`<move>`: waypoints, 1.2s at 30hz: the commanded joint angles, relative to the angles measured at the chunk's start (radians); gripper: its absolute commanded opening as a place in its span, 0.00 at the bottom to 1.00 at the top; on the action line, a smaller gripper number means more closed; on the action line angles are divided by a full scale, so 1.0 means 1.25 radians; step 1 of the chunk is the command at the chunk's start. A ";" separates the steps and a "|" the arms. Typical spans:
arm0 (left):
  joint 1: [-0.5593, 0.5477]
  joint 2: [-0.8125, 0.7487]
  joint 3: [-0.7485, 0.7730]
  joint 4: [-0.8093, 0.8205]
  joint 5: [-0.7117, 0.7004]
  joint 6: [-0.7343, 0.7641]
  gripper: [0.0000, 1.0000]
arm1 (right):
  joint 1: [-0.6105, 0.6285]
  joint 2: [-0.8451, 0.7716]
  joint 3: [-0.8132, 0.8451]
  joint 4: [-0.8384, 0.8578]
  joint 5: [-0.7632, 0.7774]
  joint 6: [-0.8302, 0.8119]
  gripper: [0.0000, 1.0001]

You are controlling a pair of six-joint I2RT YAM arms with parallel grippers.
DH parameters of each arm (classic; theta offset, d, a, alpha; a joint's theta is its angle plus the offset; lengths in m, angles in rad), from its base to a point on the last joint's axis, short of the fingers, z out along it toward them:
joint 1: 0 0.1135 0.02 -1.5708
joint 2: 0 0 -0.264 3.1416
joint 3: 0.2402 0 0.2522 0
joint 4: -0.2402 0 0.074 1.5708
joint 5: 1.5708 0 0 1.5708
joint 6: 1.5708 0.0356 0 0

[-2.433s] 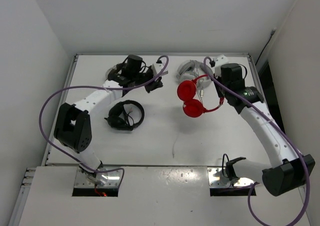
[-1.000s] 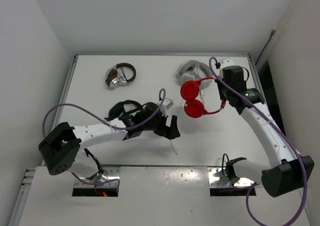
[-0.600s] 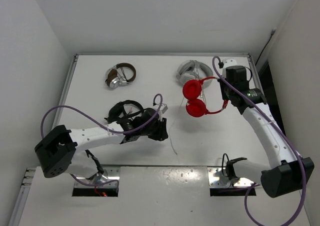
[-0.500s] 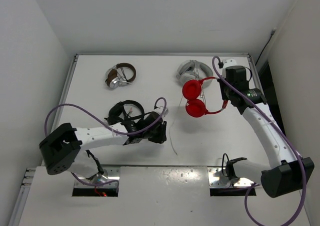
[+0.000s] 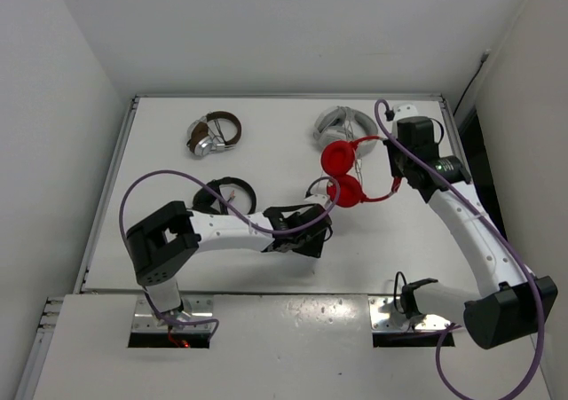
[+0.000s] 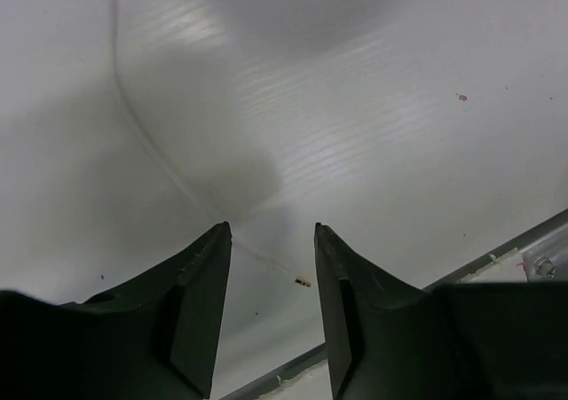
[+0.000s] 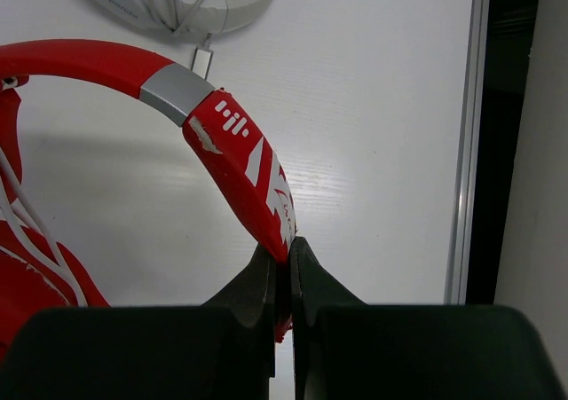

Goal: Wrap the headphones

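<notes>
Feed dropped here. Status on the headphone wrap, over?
Right hand shut on red headphones, at headband. Left hand open, low over white cable. White pair lies close behind red ones.

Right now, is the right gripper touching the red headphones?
Touching. The right wrist view shows the right gripper shut on the headphones, pinching the red headband from both sides with no gap.

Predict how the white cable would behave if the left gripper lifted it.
Probably floppy: the cable lies in a loose curve, so it would likely sag either side of the left gripper. It looks very thin, so probably light and apt to slip from a loose pinch.
</notes>
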 commanded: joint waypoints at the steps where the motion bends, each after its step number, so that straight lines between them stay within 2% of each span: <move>1: -0.017 0.019 0.020 -0.014 -0.016 -0.038 0.48 | 0.009 -0.016 0.020 0.059 0.004 0.034 0.00; 5: -0.026 0.029 0.020 -0.036 -0.033 -0.084 0.50 | 0.009 -0.023 0.020 0.059 0.004 0.041 0.00; 16: -0.036 0.029 -0.015 -0.047 -0.097 -0.060 0.53 | 0.009 -0.040 0.020 0.051 0.011 0.056 0.00; 21: -0.036 0.077 -0.006 -0.040 -0.112 -0.045 0.54 | 0.009 -0.040 0.020 0.042 0.011 0.063 0.00; 24: -0.036 0.085 0.002 -0.040 -0.104 -0.045 0.49 | 0.009 -0.040 0.028 0.035 0.004 0.063 0.00; 28: -0.036 0.092 -0.015 -0.021 -0.087 -0.045 0.29 | 0.009 -0.040 0.028 0.035 0.013 0.078 0.00; 33: -0.036 0.099 -0.030 0.003 -0.070 -0.037 0.15 | 0.001 -0.023 0.042 0.035 0.013 0.100 0.00; 34: -0.036 0.091 -0.030 0.003 -0.063 -0.026 0.11 | 0.001 -0.023 0.042 0.026 0.022 0.107 0.00; 35: -0.036 0.091 -0.039 0.003 -0.055 -0.008 0.03 | 0.001 -0.016 0.051 0.026 0.022 0.117 0.00; 36: -0.036 0.070 -0.039 0.013 -0.055 0.006 0.00 | -0.007 -0.016 0.051 0.026 0.031 0.117 0.00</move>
